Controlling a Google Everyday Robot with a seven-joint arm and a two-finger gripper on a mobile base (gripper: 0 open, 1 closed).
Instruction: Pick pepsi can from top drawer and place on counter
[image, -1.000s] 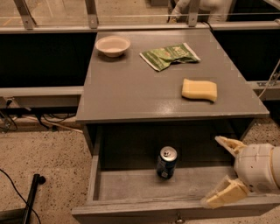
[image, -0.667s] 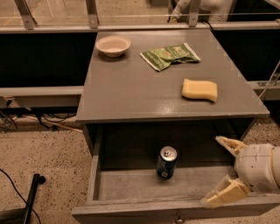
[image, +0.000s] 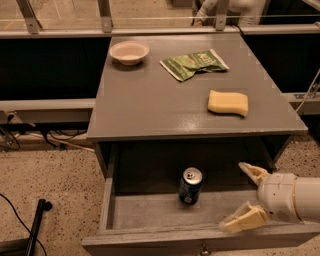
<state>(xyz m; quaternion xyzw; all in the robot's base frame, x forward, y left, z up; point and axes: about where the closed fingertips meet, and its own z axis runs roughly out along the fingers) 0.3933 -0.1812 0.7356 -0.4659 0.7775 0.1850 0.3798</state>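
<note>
Camera view: gripper (image: 234, 196), held open right of can (image: 190, 186) in drawer (image: 145, 215), is seen barely shifted toward it; can not yet grasped.

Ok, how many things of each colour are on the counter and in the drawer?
Blue: 1, the pepsi can in the top drawer
Green: 1, the bag
Yellow: 1, the sponge
Pale: 1, the bowl
Total: 4, with 3 on the counter
Not counted: the gripper, open, in the drawer on the picture's right of the can.
</note>
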